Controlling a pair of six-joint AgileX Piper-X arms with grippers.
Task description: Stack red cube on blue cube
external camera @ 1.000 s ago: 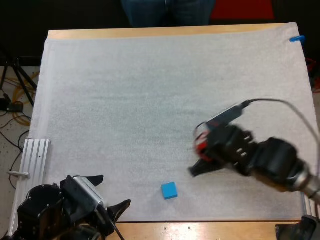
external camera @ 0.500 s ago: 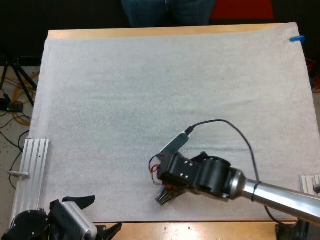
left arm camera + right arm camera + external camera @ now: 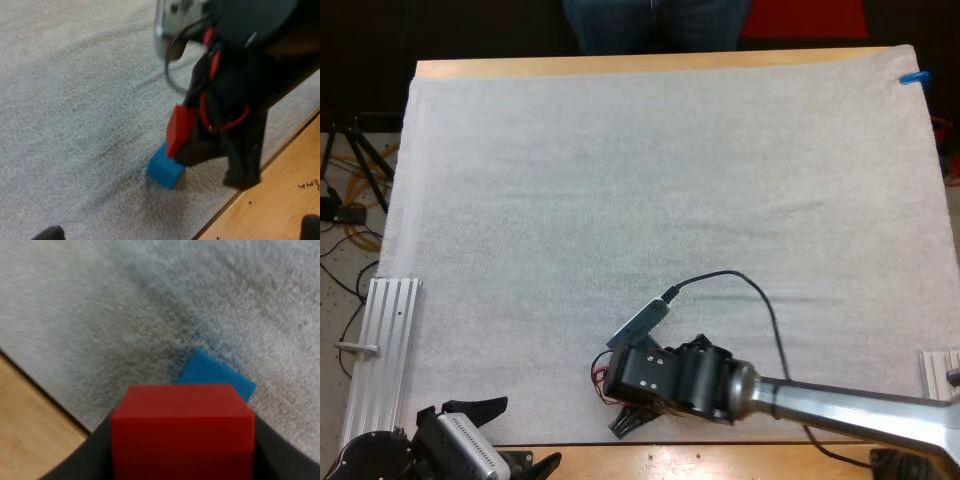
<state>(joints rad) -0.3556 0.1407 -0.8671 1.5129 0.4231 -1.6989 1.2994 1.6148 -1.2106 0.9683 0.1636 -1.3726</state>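
My right gripper [image 3: 628, 420] is low over the mat's front edge, shut on the red cube [image 3: 182, 430], its black fingers pressing on both sides. In the left wrist view the red cube [image 3: 181, 129] hangs tilted in the right gripper [image 3: 210, 150], its lower corner right at the top of the blue cube [image 3: 165, 168]; I cannot tell whether they touch. The blue cube [image 3: 215, 375] lies on the mat just beyond the red one. From above, the right arm covers both cubes. My left gripper [image 3: 515, 435] is at the front left corner, open, with its fingertips [image 3: 50, 233] far apart.
The wooden table edge [image 3: 740, 458] runs just in front of the cubes. An aluminium rail [image 3: 385, 340] lies off the mat's left side. A person's legs [image 3: 650, 20] stand beyond the far edge. The white mat [image 3: 650, 180] stretches away behind the arms.
My right arm has swung left and toward the front edge with the red cube, ending over the blue cube. The left arm has drawn back into the lower left corner.
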